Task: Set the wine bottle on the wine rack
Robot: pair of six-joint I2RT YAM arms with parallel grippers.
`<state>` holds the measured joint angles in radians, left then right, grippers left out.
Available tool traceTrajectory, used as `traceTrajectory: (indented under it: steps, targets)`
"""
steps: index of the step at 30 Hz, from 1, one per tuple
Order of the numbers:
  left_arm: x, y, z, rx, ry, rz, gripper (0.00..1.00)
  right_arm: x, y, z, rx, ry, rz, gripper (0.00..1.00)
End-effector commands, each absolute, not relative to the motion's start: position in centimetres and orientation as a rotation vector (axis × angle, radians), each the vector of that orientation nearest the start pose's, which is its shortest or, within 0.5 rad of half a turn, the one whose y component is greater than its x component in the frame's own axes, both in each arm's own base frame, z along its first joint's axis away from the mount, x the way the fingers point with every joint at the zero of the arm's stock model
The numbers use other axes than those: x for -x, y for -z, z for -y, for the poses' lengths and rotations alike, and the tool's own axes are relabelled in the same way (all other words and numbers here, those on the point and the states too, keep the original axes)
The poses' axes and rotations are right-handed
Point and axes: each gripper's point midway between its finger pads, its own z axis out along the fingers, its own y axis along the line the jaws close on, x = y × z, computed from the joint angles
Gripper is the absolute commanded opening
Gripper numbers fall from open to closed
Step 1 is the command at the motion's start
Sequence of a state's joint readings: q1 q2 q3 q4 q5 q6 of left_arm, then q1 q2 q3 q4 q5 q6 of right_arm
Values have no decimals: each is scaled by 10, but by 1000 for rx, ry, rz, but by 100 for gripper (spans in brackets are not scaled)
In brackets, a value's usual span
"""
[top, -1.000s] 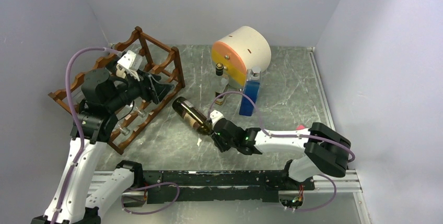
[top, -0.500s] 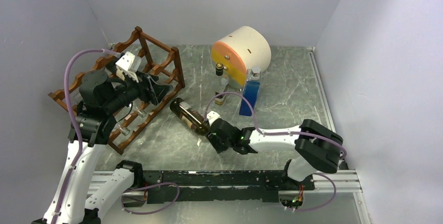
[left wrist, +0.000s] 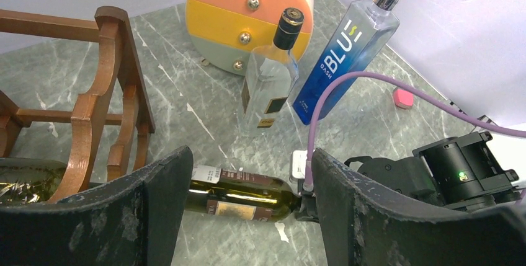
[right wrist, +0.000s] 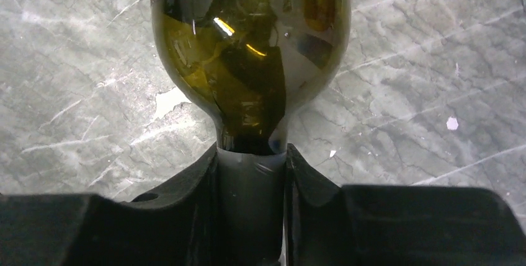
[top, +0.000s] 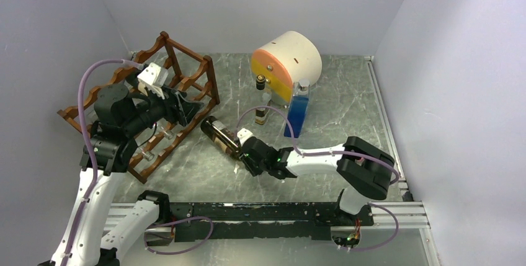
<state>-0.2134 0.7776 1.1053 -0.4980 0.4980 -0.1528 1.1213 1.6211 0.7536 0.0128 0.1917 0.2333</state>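
The wine bottle (top: pixel 221 136) is dark green glass with a maroon label, held level just above the table, its base toward the rack. My right gripper (top: pixel 243 149) is shut on its foil neck (right wrist: pixel 251 191). It also shows in the left wrist view (left wrist: pixel 242 193) between my fingers. The wine rack (top: pixel 186 77) is reddish-brown wood with wavy rails at the left; a post shows in the left wrist view (left wrist: pixel 118 74). My left gripper (top: pixel 188 110) is open and empty, hovering at the rack's right end, just left of the bottle's base.
A cream, orange and yellow drum (top: pixel 286 64) stands at the back. A clear bottle with a black cap (top: pixel 262 101) and a blue bottle (top: pixel 298 110) stand in front of it. A bottle lies in the rack's lower tier (left wrist: pixel 25 182). A small pink thing (left wrist: pixel 403 97) lies by the right wall.
My right gripper has carried the wine bottle left and slightly back, toward the rack. My left arm has shifted a little, staying by the rack.
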Motion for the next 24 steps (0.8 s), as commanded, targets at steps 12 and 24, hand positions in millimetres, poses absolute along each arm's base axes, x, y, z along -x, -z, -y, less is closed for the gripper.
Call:
traceTrajectory:
  steps: [12, 24]
  targets:
    - [-225, -377, 135, -418, 655, -1665, 75, -183, -81, -327, 893, -523, -2088, 0]
    - [-216, -384, 130, -412, 633, -1644, 75, -182, -140, -322, 824, -611, -1971, 0]
